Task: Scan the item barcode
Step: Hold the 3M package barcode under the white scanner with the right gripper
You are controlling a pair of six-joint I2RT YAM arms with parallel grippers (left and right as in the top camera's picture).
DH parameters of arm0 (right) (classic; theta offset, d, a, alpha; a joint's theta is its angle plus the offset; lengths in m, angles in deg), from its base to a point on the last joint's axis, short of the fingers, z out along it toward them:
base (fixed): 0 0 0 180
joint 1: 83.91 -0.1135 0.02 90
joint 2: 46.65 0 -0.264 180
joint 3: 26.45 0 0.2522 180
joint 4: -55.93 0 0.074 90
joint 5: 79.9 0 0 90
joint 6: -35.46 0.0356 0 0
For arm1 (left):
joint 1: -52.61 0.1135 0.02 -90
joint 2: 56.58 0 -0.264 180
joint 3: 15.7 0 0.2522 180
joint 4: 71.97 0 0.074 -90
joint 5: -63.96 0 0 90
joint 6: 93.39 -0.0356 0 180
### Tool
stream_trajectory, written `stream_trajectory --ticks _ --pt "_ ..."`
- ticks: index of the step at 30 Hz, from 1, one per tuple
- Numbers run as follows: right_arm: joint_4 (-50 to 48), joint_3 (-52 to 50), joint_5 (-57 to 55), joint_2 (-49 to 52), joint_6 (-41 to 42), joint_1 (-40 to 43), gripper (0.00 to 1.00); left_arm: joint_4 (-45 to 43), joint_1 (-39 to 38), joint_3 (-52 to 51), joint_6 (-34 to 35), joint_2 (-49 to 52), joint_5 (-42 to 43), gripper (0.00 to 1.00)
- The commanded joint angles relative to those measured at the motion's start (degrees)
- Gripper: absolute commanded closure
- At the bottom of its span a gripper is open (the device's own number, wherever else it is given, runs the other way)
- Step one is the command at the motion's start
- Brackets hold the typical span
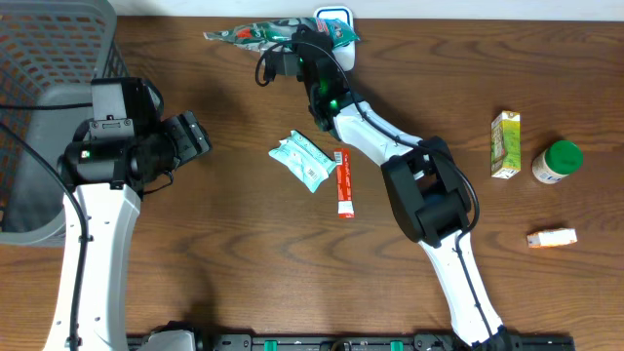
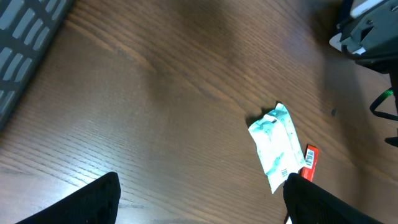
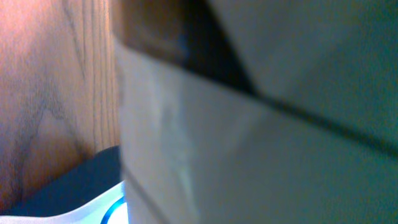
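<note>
At the table's far edge my right gripper (image 1: 291,47) is shut on the item, a green and red foil packet (image 1: 242,35) that sticks out to the left. It hangs right beside the white barcode scanner (image 1: 334,18). The right wrist view is almost filled by the packet's blurred pale green surface (image 3: 261,124). The scanner's white body and blue ring (image 3: 109,210) show at the lower left. My left gripper (image 1: 192,136) hovers over the left side of the table, open and holding nothing. Its dark fingertips (image 2: 93,202) stand far apart.
A teal-white pouch (image 1: 305,161) (image 2: 278,146) and a red stick pack (image 1: 343,185) (image 2: 310,163) lie mid-table. A green carton (image 1: 505,144), a green-lidded jar (image 1: 558,162) and a small orange box (image 1: 552,237) stand on the right. A grey basket (image 1: 49,58) fills the left edge.
</note>
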Motion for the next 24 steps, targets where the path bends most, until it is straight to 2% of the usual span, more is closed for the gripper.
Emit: stream_trajectory --ticks 1,7,12,17,20,24 --pt "-0.3 1.0 0.4 0.5 -0.8 0.9 0.99 0.0 0.3 0.2 -0.5 0.3 0.3 0.15" --pt "0.4 1.0 0.5 0.5 -0.8 0.9 0.99 0.0 0.3 0.2 -0.5 0.3 0.3 0.15" --pt "-4.4 1.0 0.9 0.5 -6.7 1.2 0.99 0.0 0.3 0.2 -0.5 0.3 0.3 0.15" --pt "-6.6 1.0 0.9 0.5 -7.4 1.5 0.99 0.0 0.3 0.2 -0.5 0.3 0.3 0.15" --pt "-1.8 1.0 1.3 0.5 -5.4 1.8 0.99 0.0 0.3 0.2 -0.5 0.3 0.3 0.15" --pt "1.2 1.0 1.3 0.6 1.3 2.5 0.99 0.0 0.3 0.2 -0.5 0.3 0.3 0.15"
